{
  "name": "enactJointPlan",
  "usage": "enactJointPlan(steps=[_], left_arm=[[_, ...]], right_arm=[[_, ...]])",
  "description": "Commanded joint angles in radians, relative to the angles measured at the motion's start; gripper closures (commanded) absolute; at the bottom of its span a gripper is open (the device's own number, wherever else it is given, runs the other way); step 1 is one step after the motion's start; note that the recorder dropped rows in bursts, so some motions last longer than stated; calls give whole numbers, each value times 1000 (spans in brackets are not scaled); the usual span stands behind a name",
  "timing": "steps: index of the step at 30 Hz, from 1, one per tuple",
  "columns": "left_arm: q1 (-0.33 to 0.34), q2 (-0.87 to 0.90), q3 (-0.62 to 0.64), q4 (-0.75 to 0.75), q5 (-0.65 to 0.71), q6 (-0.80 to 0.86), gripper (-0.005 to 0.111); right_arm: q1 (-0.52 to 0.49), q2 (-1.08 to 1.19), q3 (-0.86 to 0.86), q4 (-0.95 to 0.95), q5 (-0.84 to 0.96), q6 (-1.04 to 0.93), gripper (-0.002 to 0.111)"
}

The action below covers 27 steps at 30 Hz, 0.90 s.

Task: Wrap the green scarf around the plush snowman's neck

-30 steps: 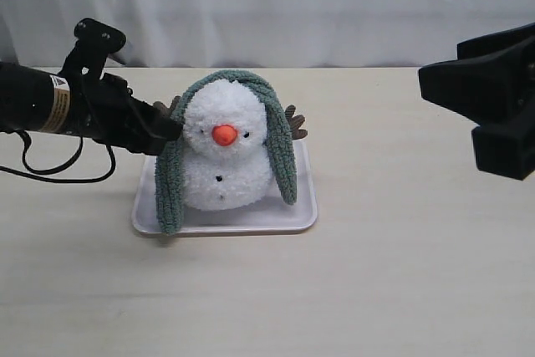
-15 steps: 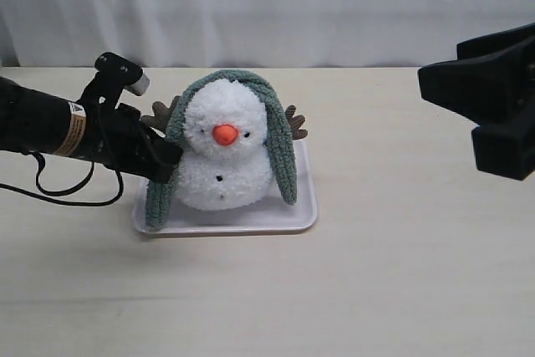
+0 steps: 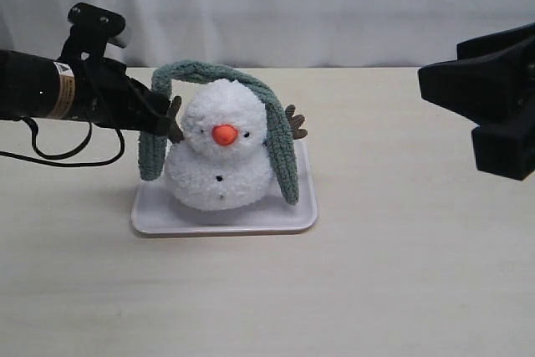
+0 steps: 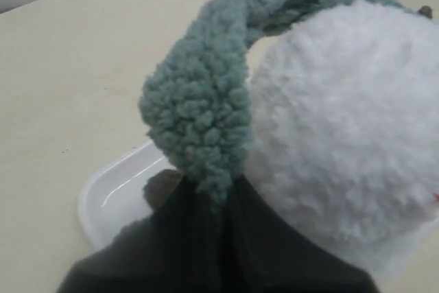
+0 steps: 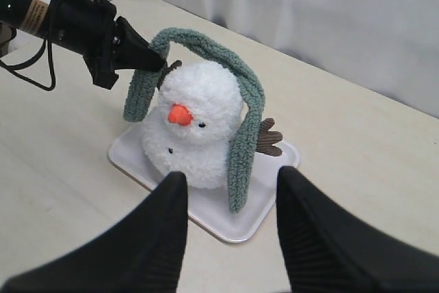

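The plush snowman (image 3: pixel 221 156) sits upright on a white tray (image 3: pixel 284 216), orange nose facing forward. The green scarf (image 3: pixel 280 144) is draped over its head. One end hangs down by the right twig arm. The other end (image 3: pixel 153 152) is lifted off the tray beside the head, with my left gripper (image 3: pixel 170 112) shut on it. In the left wrist view the scarf (image 4: pixel 202 111) bunches between the dark fingers (image 4: pixel 271 238) against the snowman (image 4: pixel 343 121). My right gripper (image 5: pixel 230 186) stands open, raised well away from the snowman (image 5: pixel 195 125), nothing between its fingers.
The tray (image 5: pixel 257 214) rests on a pale table. A white curtain (image 3: pixel 292 6) hangs behind the table. A black cable (image 3: pixel 67 160) trails from the left arm over the table at left.
My left gripper has shut on the scarf's left end and risen a little, lifting it off the tray and off the head's side into an arch. The right arm is unmoved.
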Motion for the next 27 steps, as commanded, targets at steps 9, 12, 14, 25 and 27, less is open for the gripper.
enactJointPlan(steps=[9,12,14,25,27], left_arm=[[-155,-5,28,27,234,-31,107],[-155,-5,49,27,247,-47,107],[-155,-5,49,27,226,-59,107],[-153,-22,49,27,48,-207,107],[-153,-22,49,27,48,-224,107]], right_arm=[[-1,-4,6,-6,-11,-5,68],[-1,-4,6,-6,-11,-5,68],[-1,-4,6,-6,-11,-5,68],[-1,-4,6,-7,-5,-5,68],[-1,-4,6,-7,-2,-5,68]])
